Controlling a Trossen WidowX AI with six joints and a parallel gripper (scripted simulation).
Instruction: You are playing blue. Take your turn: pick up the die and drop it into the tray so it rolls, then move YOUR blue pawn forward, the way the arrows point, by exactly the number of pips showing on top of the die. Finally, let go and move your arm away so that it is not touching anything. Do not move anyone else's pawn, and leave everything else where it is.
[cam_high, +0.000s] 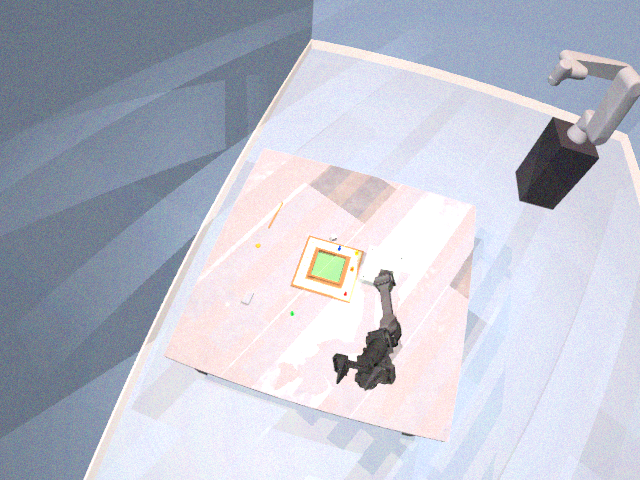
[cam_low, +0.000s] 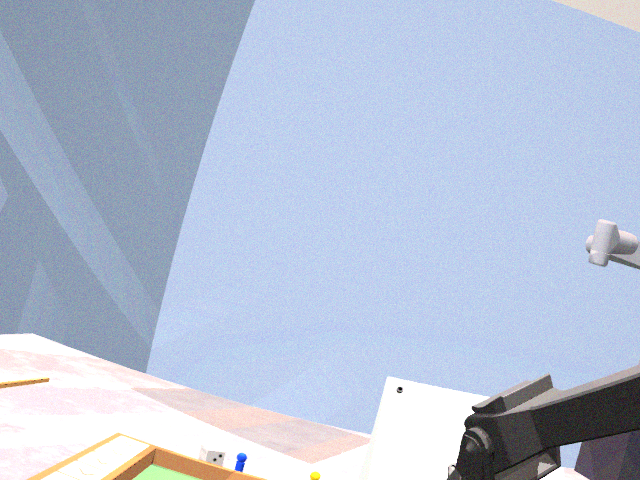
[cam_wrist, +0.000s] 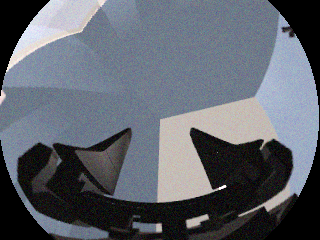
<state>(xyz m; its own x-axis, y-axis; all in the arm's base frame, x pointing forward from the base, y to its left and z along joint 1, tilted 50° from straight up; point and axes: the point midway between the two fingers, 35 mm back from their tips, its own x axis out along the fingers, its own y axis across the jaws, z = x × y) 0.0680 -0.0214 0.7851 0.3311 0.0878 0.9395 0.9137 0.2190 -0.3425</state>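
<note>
My gripper (cam_high: 339, 367) (cam_wrist: 161, 131) is open and empty. It is raised away from the arm's base, far from the board, with its camera facing the room's walls. The white die (cam_high: 333, 238) (cam_low: 211, 456) lies on the table just outside the board's far edge. The blue pawn (cam_high: 339, 248) (cam_low: 240, 461) stands on the board's far side, near the die. The white board (cam_high: 303, 268) (cam_low: 95, 460) has an orange border and surrounds the square tray (cam_high: 324, 282) (cam_low: 188, 461) with a green floor. The die's top pips are too small to read.
Yellow (cam_high: 356, 253) (cam_low: 315, 475), orange (cam_high: 352, 268) and red (cam_high: 345, 293) pawns stand on the board. A green pawn (cam_high: 292, 313), an orange piece (cam_high: 257, 245), a grey block (cam_high: 247, 298) and a pencil-like stick (cam_high: 275, 215) lie around it. A white panel (cam_high: 373, 260) (cam_low: 421, 428) is beside the board, near my arm's base.
</note>
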